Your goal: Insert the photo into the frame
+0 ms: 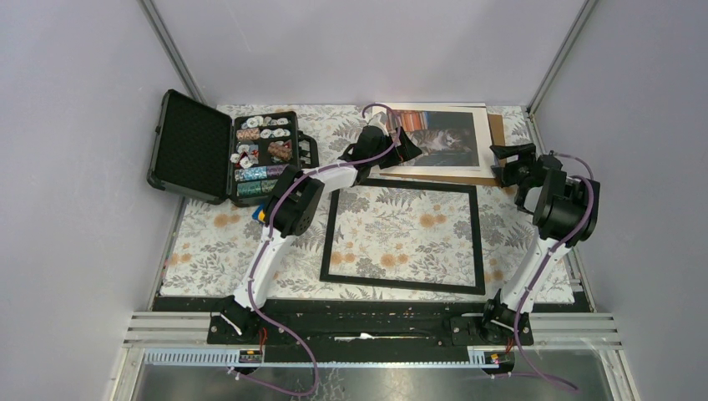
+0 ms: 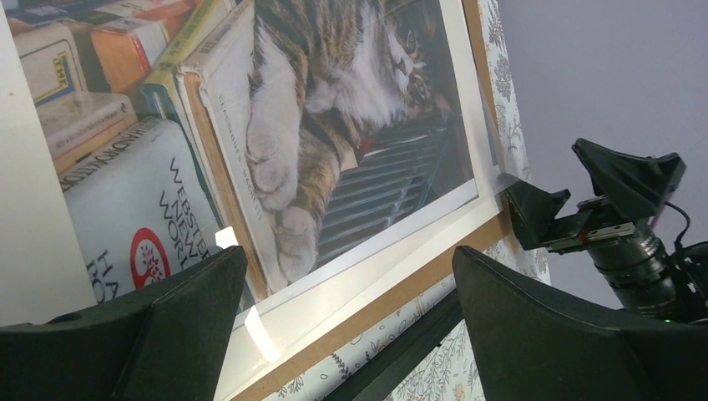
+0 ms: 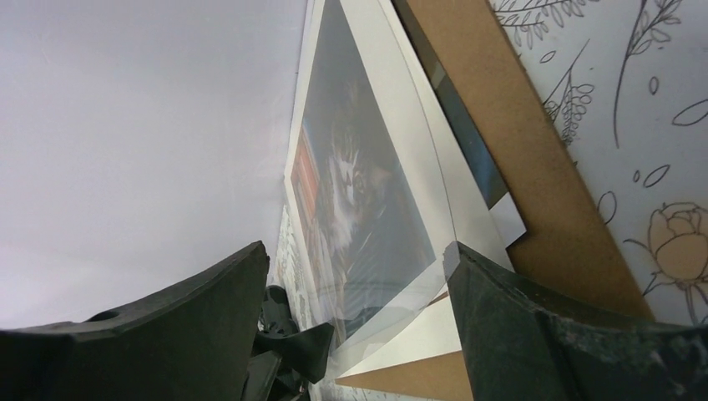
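Pick-up is the step in hand: the photo [image 1: 442,138] lies flat on the tabletop [image 1: 209,242], directly beneath your left claw [image 1: 404,144] and just left of your right claw [image 1: 511,163], not yet lifted. Both claws stand wide open, gripping nothing. Your left arm stretches forward and inward, claw tilted down over the print's left side. Your right arm folds high, claw levelled at the right corner, where mat [image 3: 426,142] and board [image 3: 534,184] stick out. The frame [image 1: 401,285] lies empty behind both claws, towards the bases. Next, likely: close on opposite edges of the print alone, leaving the board, then carry it back over the frame.
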`<state>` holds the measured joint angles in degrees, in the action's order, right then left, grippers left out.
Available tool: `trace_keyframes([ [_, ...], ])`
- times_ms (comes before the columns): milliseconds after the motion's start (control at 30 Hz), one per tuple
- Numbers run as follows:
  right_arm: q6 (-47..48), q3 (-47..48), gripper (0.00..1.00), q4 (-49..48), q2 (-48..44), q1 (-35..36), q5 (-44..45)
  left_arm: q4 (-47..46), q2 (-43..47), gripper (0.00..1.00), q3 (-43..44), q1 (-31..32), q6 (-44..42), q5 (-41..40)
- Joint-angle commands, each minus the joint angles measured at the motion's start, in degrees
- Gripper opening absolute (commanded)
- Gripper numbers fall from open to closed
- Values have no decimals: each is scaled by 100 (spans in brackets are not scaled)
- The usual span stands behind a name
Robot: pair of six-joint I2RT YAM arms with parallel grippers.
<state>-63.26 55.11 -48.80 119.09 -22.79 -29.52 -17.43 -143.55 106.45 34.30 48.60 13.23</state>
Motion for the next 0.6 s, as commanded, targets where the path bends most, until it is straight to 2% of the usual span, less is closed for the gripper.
trace_keyframes([
  [0,-347,108,82,-995,309,-8,109,-150,-114,99,-54,-12,77,130],
  [67,-441,182,75,-1131,460,2,122,-155,-117,99,-55,-12,92,133],
  [267,-732,245,65,-1607,723,250,396,-169,-116,99,-68,-12,106,138],
  [367,-624,326,55,-1629,817,382,607,-182,-112,99,-72,-13,115,138],
  [433,-553,252,43,-1626,769,390,702,-189,-80,99,-85,-4,87,107],
  [567,-338,-163,10,-1645,412,382,1104,-334,113,99,-180,30,-312,158],
])
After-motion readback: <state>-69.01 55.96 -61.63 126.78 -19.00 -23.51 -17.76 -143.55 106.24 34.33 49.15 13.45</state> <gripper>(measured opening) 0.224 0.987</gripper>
